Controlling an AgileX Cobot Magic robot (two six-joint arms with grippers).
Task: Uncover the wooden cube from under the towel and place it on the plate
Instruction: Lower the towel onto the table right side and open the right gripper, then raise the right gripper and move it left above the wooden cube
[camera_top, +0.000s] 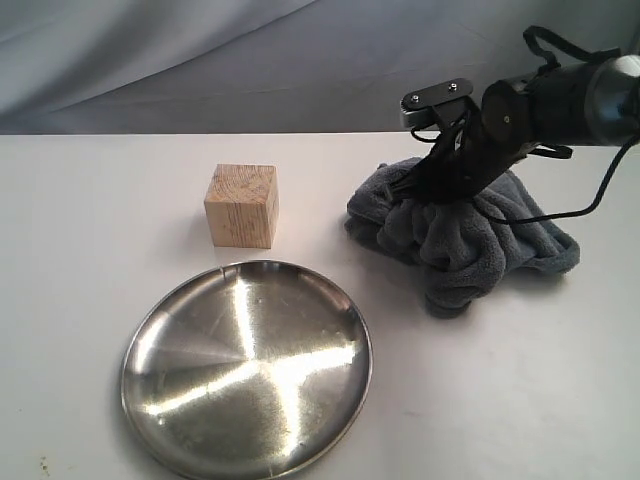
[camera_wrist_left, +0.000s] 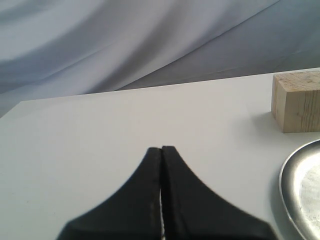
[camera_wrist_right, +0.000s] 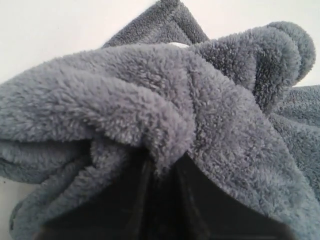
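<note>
A light tan wooden cube (camera_top: 241, 205) with fine grain lines sits uncovered and flat on the smooth white worktop (camera_top: 90, 250). In the exterior view one vertical edge is turned slightly toward the camera and its top face is level. Being a cube, it has no long axis. It stands just behind the far rim of a round, shallow, shiny stainless-steel plate (camera_top: 247, 370), close to it but not on it. The plate's scuffed mirror surface throws bright streaks of light and carries nothing. To the cube's right and apart from it, a dark grey plush towel (camera_top: 470, 245) lies bunched in thick, fuzzy folds, the heap stretching sideways across the worktop. The black right gripper (camera_wrist_right: 162, 167) reaches down into the towel's left side, and in the right wrist view its fingers (camera_wrist_right: 197, 210) are clamped on a raised fold of the pile. The left gripper (camera_wrist_left: 161, 149) hangs above bare worktop, its tapered black fingers (camera_wrist_left: 175, 190) pressed together on nothing, with the cube and the plate's rim off to one side. A pale grey-blue cloth backdrop (camera_top: 200, 60) drapes behind the scene.
</note>
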